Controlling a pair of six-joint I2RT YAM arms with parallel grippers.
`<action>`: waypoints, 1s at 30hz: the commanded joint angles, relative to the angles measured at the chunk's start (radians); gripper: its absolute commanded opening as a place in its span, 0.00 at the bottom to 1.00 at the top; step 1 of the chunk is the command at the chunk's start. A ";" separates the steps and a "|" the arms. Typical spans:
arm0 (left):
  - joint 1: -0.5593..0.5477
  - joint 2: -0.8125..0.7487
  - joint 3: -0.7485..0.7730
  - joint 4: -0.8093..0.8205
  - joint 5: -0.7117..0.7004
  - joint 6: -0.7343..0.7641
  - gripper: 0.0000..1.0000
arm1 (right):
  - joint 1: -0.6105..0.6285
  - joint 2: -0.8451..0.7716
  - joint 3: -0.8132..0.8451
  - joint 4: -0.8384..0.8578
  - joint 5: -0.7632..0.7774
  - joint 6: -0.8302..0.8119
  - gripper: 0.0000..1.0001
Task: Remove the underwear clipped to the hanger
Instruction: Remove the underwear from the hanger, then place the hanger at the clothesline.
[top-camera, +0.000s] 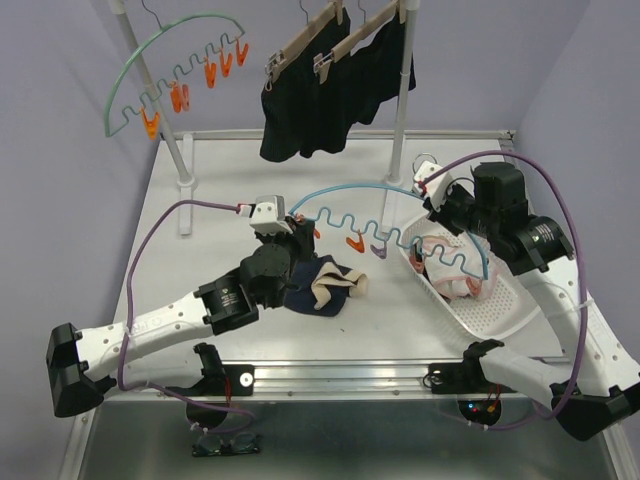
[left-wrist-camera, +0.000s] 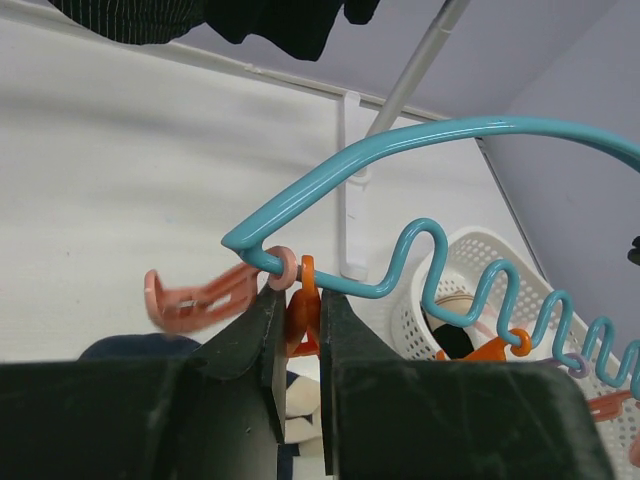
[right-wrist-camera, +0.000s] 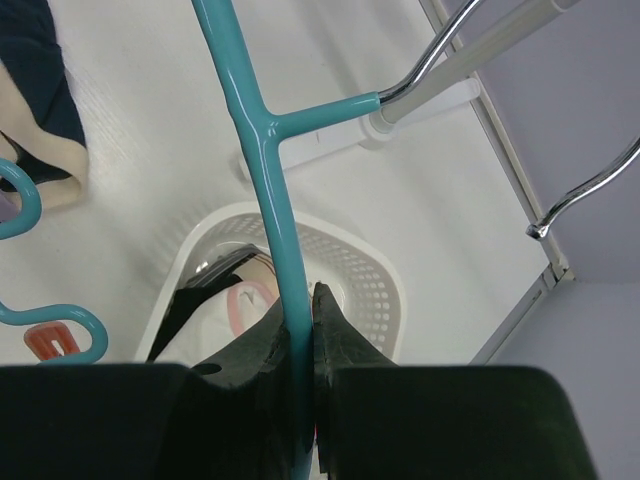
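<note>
- Currently the left arm runs from its base at the near-left corner diagonally to mid-table, wrist raised and aimed at the back wall.
- left fingers are pinched together on an orange clip that hangs at the left tip of the teal hanger; a second salmon clip just beside it is blurred.
- Navy underwear with a beige waistband lies bunched on the table right under that wrist; I cannot tell if any cloth is in the clip.
- Likely step: squeeze the clip so it lets go. To do it well, press on the clip's handle end, keep the hanger level, and don't drag the clip sideways along the wavy wire.
- More black underwear hangs clipped on wooden hangers on the rack at the back, so the task looks unfinished.
- right fingers are clamped on the hanger's straight bar near the hook.
- Right arm is folded, elbow out right, wrist over the white basket, which holds a pale pink-white piece.
</note>
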 joint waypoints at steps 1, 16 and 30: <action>0.009 -0.025 0.002 0.045 -0.012 0.017 0.04 | -0.007 -0.034 -0.006 0.068 -0.025 0.016 0.01; 0.007 -0.218 -0.057 -0.131 0.146 -0.033 0.52 | -0.010 -0.031 -0.006 0.071 0.003 0.003 0.01; 0.007 -0.259 -0.034 -0.220 0.176 -0.023 0.76 | -0.017 -0.034 -0.011 0.071 0.000 -0.003 0.01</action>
